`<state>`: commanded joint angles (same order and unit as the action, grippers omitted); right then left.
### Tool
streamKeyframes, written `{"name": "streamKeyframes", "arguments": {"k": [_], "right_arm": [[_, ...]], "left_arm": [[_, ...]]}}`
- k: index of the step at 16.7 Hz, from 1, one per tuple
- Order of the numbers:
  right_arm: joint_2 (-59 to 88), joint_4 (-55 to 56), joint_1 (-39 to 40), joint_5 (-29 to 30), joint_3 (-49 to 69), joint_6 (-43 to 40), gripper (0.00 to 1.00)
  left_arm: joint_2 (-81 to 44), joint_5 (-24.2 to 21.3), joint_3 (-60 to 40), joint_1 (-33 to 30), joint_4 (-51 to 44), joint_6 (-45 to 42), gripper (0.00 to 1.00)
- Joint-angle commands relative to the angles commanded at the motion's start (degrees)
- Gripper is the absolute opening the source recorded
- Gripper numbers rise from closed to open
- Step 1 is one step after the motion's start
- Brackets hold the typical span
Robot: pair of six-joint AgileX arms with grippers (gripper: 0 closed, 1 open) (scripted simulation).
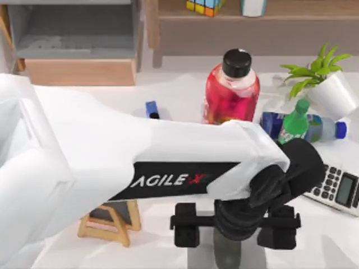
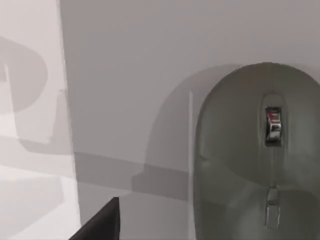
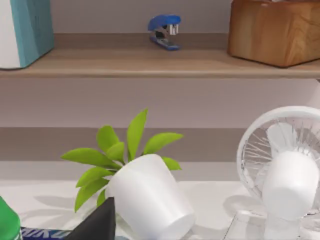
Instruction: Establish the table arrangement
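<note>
Left arm [image 1: 140, 168] across table [image 1: 336, 235] — claw [image 1: 235, 224] hiding grey mouse [image 2: 257, 155], partly cut off

The white table [image 1: 162, 246] carries a grey computer mouse [image 2: 257, 155], a red-filled bottle [image 1: 231, 92] with a black cap, a green bottle [image 1: 296, 124], a white-potted green plant [image 3: 142, 192], a blue bottle [image 3: 165, 31] and a black dumbbell [image 1: 188, 224].
</note>
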<state>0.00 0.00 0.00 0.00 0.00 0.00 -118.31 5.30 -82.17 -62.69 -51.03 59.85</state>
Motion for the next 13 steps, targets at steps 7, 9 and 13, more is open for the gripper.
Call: {"name": "streamKeyframes", "arguments": {"k": [7,9,13], "right_arm": [[0.0,0.0,0.0,0.0,0.0,0.0,1.00],[0.0,0.0,0.0,0.0,0.0,0.0,1.00],[0.0,0.0,0.0,0.0,0.0,0.0,1.00]], "left_arm": [[9.4,-2.6,8.9,10.2,11.3,-12.0,1.00],[13.7,-3.9,12.9,15.7,17.8,-18.3,1.00],[21.8,-7.6,21.2,29.9,34.7,-34.0,1.00]]}}
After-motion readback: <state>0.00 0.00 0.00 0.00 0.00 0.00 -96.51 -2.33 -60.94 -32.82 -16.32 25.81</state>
